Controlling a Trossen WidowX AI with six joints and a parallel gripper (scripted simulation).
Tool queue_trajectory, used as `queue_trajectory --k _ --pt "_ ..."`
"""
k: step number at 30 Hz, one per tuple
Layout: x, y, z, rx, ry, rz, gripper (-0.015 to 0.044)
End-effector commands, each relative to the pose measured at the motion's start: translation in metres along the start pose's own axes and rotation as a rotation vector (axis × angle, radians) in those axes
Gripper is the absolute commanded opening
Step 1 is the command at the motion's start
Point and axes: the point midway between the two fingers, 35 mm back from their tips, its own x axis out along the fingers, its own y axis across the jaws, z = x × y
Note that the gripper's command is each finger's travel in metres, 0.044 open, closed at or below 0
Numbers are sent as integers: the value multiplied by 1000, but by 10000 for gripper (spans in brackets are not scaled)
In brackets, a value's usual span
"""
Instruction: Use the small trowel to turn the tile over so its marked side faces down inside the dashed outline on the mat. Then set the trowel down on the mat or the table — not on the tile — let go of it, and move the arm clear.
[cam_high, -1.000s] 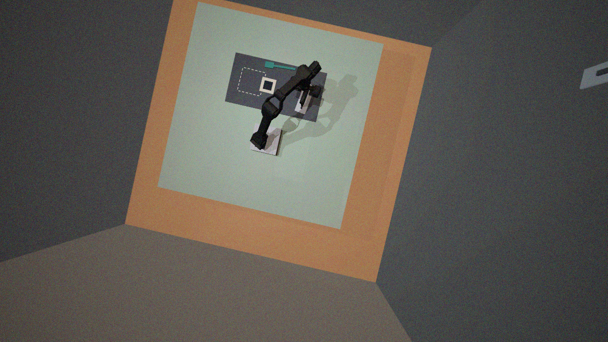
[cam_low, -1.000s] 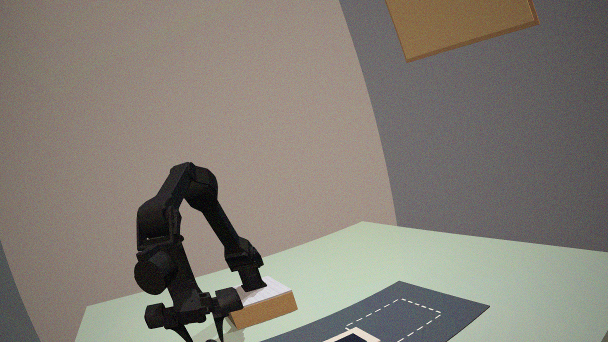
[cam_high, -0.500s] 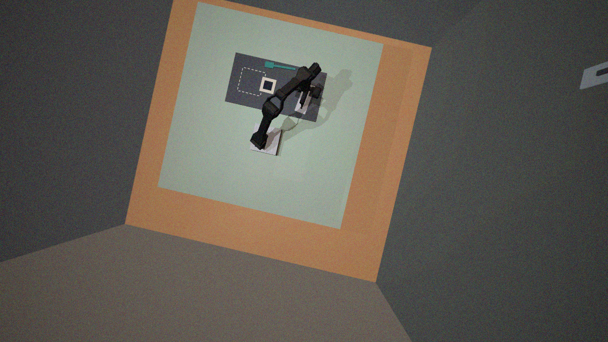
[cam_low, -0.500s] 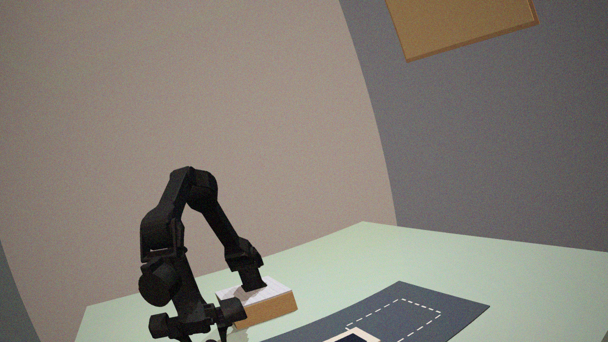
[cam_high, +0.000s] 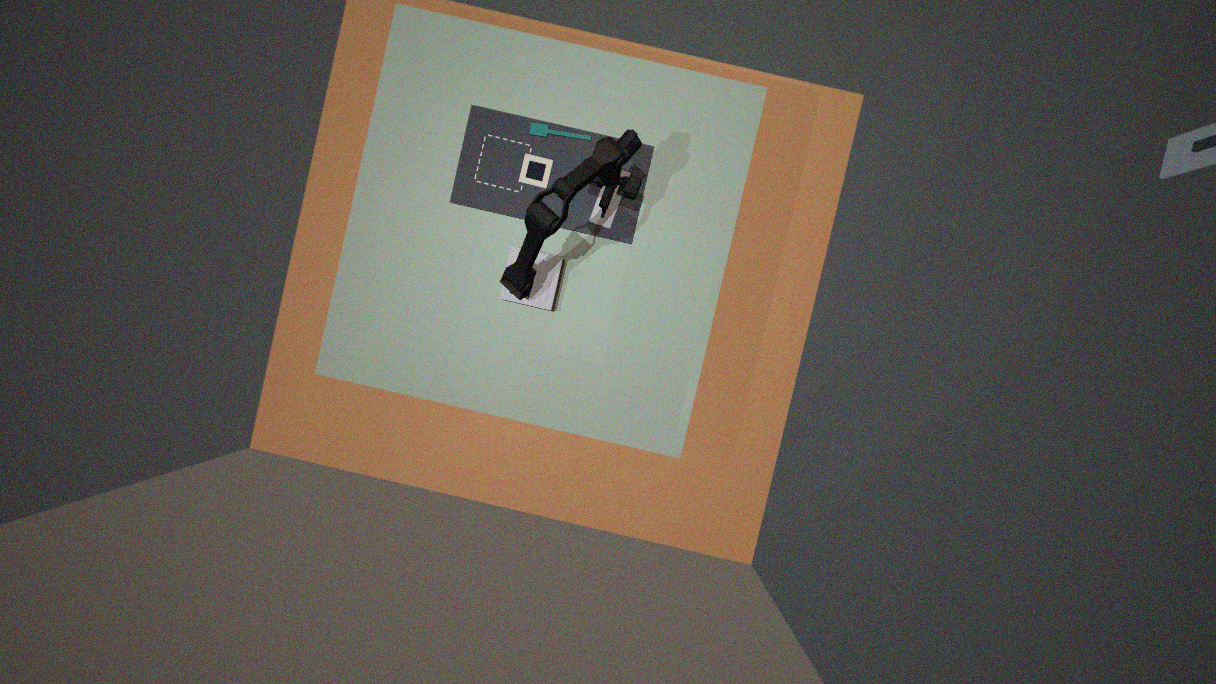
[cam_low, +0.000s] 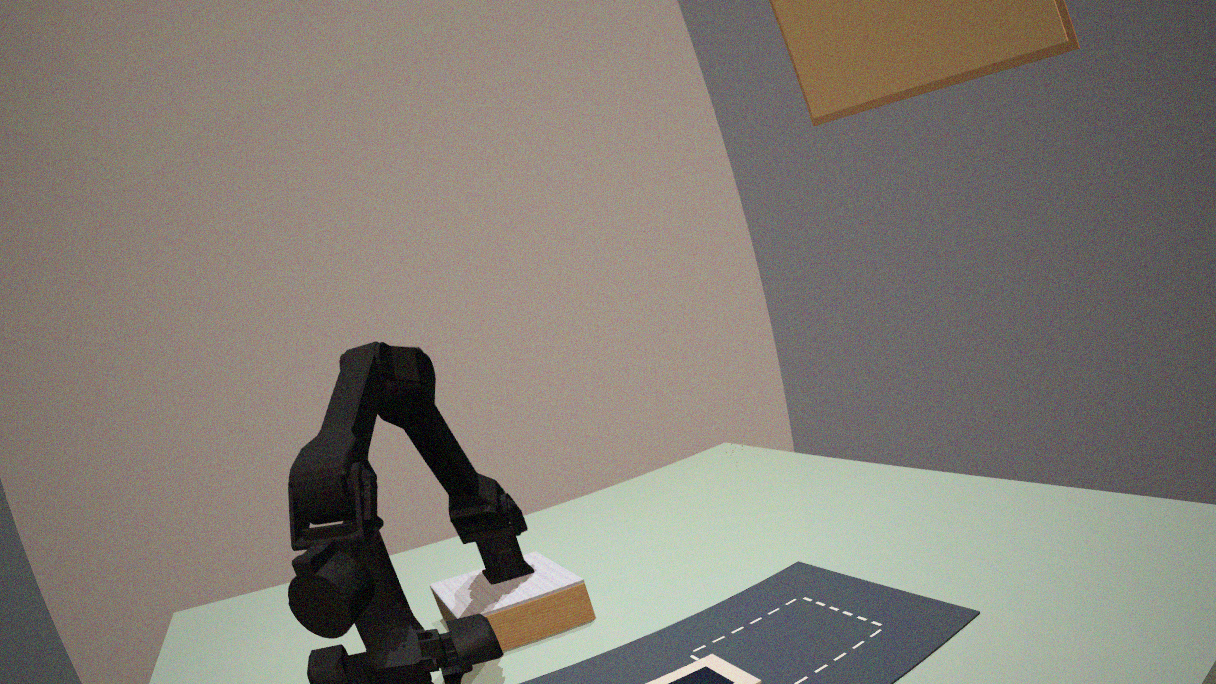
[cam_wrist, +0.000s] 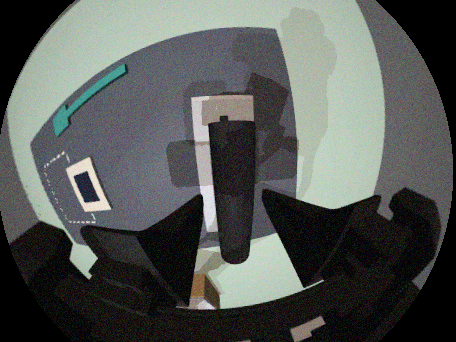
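Note:
The cream tile (cam_high: 535, 171) (cam_low: 705, 677) (cam_wrist: 88, 185) lies flat on the dark mat (cam_high: 463, 178) (cam_low: 922, 612) (cam_wrist: 150, 100). Its dark marked square faces up. It lies at the edge of the dashed outline (cam_high: 498, 186) (cam_low: 747, 624) (cam_wrist: 80, 222), mostly outside. A thick black handle (cam_wrist: 232, 220), apparently the trowel's, stands out over a long pale plate (cam_high: 601, 219) (cam_wrist: 204, 175). I cannot tell whether the plate is its blade or a rest. My gripper (cam_wrist: 232, 197) is open around the handle, with a gap showing on each side. In the exterior view the fingertips are cut off.
A thin teal tool (cam_high: 539, 129) (cam_wrist: 61, 121) with a square head lies along the mat's far edge. The arm's base stands on a pale-topped wooden block (cam_high: 544, 297) (cam_low: 548, 616) on the green table top (cam_high: 408, 297) (cam_low: 646, 527), near the mat.

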Motion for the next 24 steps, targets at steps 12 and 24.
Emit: queue_trajectory --k 12,24 --pt "2 0 0 -4 -1 0 130" --pt "2 0 0 -4 -1 0 130"
